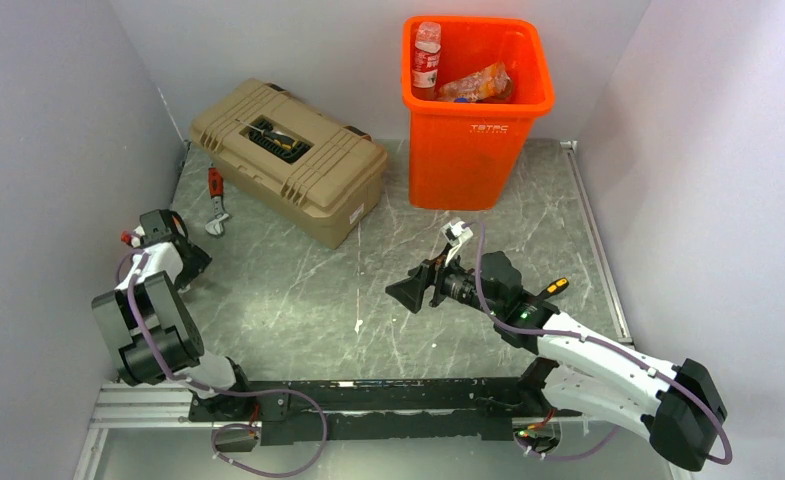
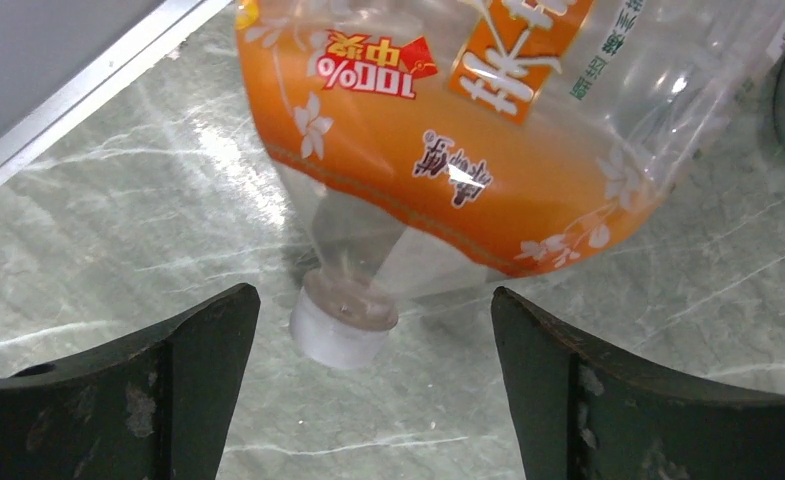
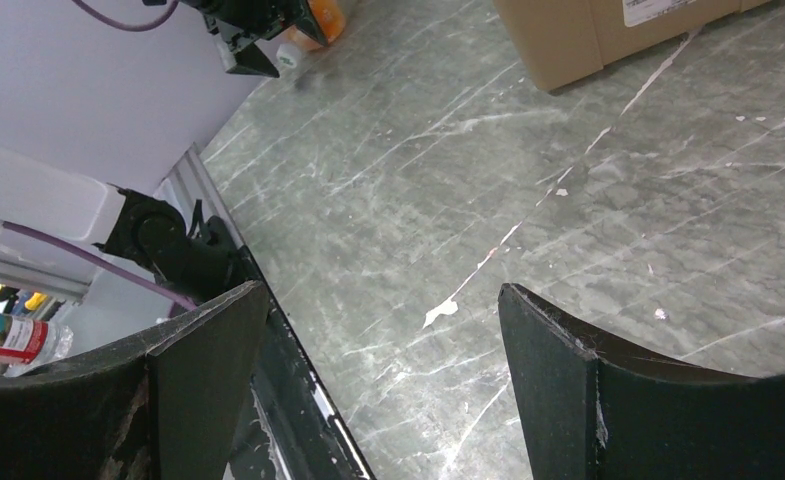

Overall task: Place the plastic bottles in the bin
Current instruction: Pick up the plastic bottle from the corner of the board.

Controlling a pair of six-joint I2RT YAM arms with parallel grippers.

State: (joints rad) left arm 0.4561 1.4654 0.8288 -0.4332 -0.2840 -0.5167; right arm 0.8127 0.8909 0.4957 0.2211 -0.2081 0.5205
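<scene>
Orange bin (image 1: 476, 130) at back of counter (image 1: 298, 320), two bottles (image 1: 426, 60) inside; left gripper (image 1: 160, 232) near left wall, right gripper (image 1: 413, 290) mid-counter | left wrist: orange-labelled bottle (image 2: 448, 130) lies just ahead of spread jaws, white cap (image 2: 343, 320) nearest; looks light, thin, slippery, so grip mid-label | right wrist: jaws spread, nothing between.
</scene>
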